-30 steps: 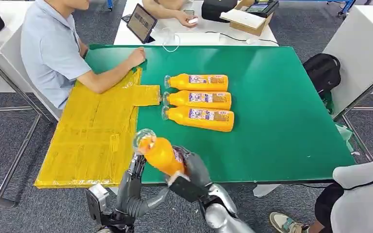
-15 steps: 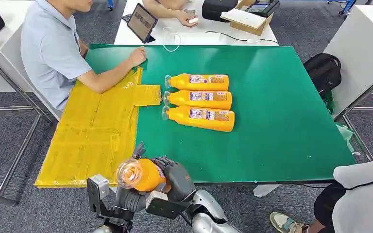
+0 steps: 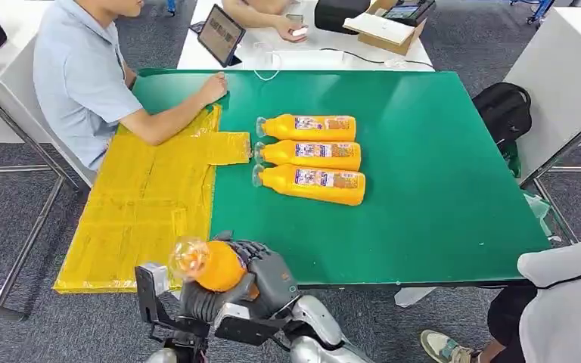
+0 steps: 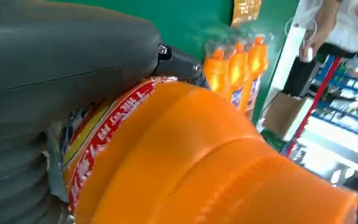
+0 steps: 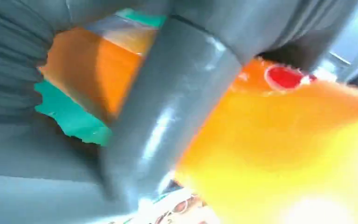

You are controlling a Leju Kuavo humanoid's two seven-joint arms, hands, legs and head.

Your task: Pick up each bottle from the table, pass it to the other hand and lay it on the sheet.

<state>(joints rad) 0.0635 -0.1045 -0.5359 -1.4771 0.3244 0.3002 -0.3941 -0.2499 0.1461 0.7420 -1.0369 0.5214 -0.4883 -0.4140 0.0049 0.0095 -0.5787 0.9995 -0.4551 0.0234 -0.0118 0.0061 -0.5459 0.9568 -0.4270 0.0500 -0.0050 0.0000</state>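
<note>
An orange juice bottle [image 3: 213, 266] with a clear cap hangs just off the green table's [image 3: 439, 189] near edge, cap pointing left. My right hand [image 3: 266, 277] opens around its body from the right; its thumb crosses the bottle [image 5: 284, 140] in the right wrist view. My left hand [image 3: 198, 299] cups it from below, and the bottle [image 4: 191, 158] lies against that hand [image 4: 51, 70] in the left wrist view. Three more orange bottles [image 3: 308, 156] lie side by side mid-table. The yellow sheet [image 3: 151, 204] covers the table's left part.
A seated person rests a forearm [image 3: 174, 113] on the sheet's far end. Another person [image 3: 567, 302] stands at the near right corner. A tablet [image 3: 219, 34] and boxes sit on the white table beyond. A black backpack [image 3: 503, 110] lies on the floor at right.
The bottle has come nearer and to the left, from above the table's near edge to just off it. My left hand has closed in under it while the right hand lets go of it.
</note>
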